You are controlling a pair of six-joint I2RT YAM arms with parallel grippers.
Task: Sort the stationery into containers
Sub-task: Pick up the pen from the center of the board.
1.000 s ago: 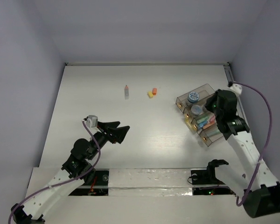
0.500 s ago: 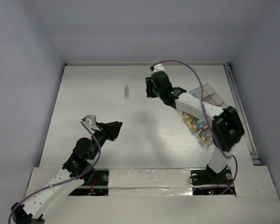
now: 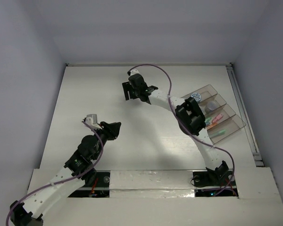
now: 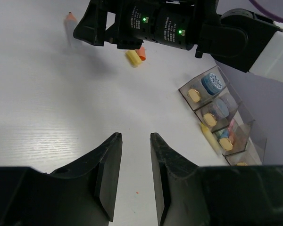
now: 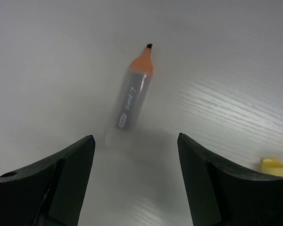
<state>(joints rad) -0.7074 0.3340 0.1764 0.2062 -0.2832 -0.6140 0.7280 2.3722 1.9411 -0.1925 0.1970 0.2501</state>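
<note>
1. Left end effector [image 3: 112,128]: black, two-fingered, low over the near-left of the white wood-grain counter [image 3: 80,89]. The fingers are drawn almost together and there is nothing in the narrow slot. I judge it parked here to leave the far reach free.

2. Clear smoky-brown plastic organiser tray [image 3: 236,123]: right side, mid-depth. Its stepped compartments hold a round blue-white tub [image 3: 195,97] and pink and green pens, apparently grouped by kind.

3. Small yellow block eraser [image 4: 133,58]: loose on the counter, well apart from the tray. An orange one lies just beside it, partly hidden under my right arm. Both are unsorted.

4. Right end effector [image 5: 134,139]: stretched across to far centre, jaws spread wide and empty. I read that spread as set to straddle item 5.

5. Grey-barrelled pen with an orange tip [image 5: 134,96]: lies flat on the counter just ahead of those jaws, not yet between them, tip pointing away. It is the likely next pick, taken across the barrel.
</note>
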